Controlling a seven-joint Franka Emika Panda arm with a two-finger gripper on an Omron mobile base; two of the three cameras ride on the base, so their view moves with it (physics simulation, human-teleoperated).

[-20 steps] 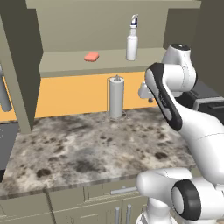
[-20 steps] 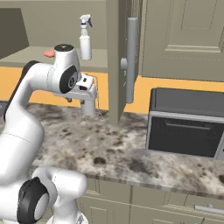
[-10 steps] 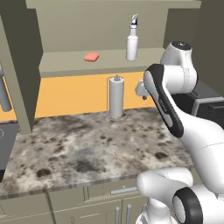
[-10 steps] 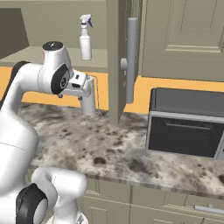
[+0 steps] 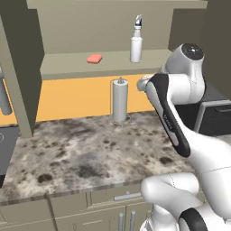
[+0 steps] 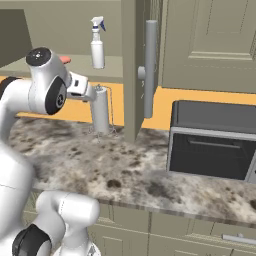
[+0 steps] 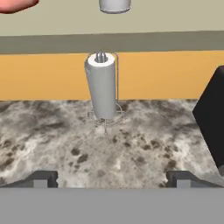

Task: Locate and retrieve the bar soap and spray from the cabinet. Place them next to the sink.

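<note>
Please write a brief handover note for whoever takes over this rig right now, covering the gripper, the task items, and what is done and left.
Gripper: open and empty, raised over the counter and facing the grey-white paper towel roll.
Salmon-pink bar soap: on the shelf of the open beige-olive wall cabinet.
White spray bottle with blue-grey trigger: upright on the same shelf, right of the soap.
Done: cabinet stands open.
Left: fetch both items and place them next to the sink.
</note>
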